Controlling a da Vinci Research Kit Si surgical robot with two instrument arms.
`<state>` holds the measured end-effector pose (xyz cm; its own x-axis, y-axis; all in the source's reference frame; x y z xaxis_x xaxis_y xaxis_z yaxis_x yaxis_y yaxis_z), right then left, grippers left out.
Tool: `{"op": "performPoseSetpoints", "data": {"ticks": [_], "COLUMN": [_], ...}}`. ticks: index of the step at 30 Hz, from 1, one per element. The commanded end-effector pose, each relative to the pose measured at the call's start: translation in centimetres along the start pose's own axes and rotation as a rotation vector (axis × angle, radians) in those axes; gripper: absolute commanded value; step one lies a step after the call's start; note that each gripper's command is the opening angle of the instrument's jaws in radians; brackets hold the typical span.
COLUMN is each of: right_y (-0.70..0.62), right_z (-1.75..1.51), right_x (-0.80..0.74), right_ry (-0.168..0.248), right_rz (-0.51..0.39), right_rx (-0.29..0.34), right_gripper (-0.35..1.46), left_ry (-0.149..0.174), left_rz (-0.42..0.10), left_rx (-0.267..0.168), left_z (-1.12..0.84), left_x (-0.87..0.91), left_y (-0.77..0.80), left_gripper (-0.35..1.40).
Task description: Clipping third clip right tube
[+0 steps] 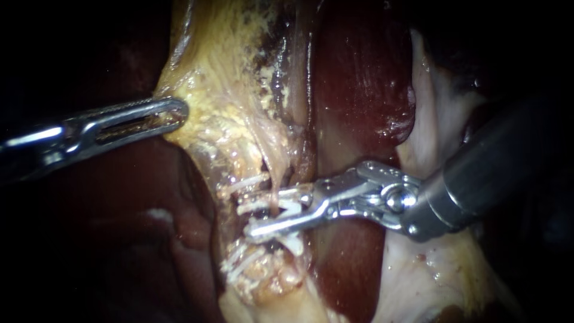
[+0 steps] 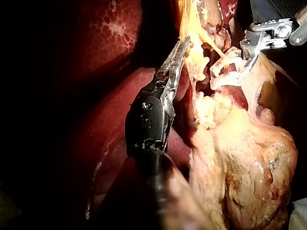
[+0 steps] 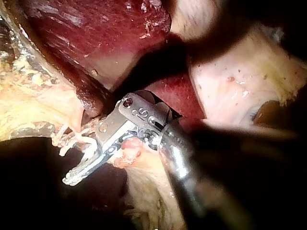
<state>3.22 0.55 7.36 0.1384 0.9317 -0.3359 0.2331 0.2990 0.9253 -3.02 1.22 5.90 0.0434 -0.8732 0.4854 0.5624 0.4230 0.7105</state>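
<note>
Right instrument (image 1: 278,210) enters from the right, its shaft nearest the lens. Its claw stands apart, straddling the thin pale tube (image 1: 276,179) that runs down between the yellow fatty tissue (image 1: 209,90) and the liver (image 1: 359,78). Whether both tips touch the tube cannot be told. White clips (image 1: 248,184) sit just above and just below the claw, close against it. Left instrument (image 1: 176,113), well apart from the clipping site, has its claw clamped on the yellow fatty tissue. Risks, as judged:

- Closing over a neighbouring clip would seat the new one crooked or loose.
- The hidden far tip may catch extra tissue.
- A slip of the left hold would slacken the tube out of the claw.
- Overpull could tear the tube.
</note>
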Motion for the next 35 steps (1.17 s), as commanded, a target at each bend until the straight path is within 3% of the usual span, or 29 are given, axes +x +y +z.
{"op": "performPoseSetpoints", "data": {"ticks": [1,6,13,14,16,18,21,26,35], "right_y": [0.01,0.01,0.0,0.0,-0.01,0.0,0.05,0.13,0.13], "right_z": [-0.01,-0.06,-0.06,-0.06,-0.09,-0.13,-0.21,-0.28,-0.24], "right_x": [0.04,0.16,0.19,0.19,0.18,0.18,0.17,0.14,0.11], "right_ry": [0.009,0.041,0.065,0.065,0.077,0.096,0.077,0.075,0.067], "right_rz": [0.005,0.077,0.156,0.156,0.174,0.173,0.176,0.18,0.191], "right_rx": [-0.009,-0.024,-0.022,-0.022,-0.031,-0.077,-0.133,-0.132,-0.122], "right_gripper": [0.42,0.39,0.24,0.13,-0.35,-0.35,-0.35,-0.35,-0.35], "left_ry": [-0.001,-0.002,-0.002,-0.002,-0.002,-0.002,-0.002,-0.003,-0.002], "left_rz": [0.0,0.001,0.0,0.0,0.0,0.0,0.0,0.0,0.0], "left_rx": [-0.004,-0.005,-0.005,-0.005,-0.005,-0.006,-0.006,-0.007,-0.005], "left_z": [0.01,0.02,0.02,0.03,0.03,0.03,0.03,0.04,0.05], "left_x": [0.0,0.01,0.01,0.01,0.01,0.01,0.01,0.01,0.01], "left_y": [0.0,-0.01,-0.01,-0.01,-0.01,-0.01,-0.01,-0.03,-0.03], "left_gripper": [-0.35,-0.35,-0.35,-0.35,-0.35,-0.35,-0.35,-0.35,-0.35]}}
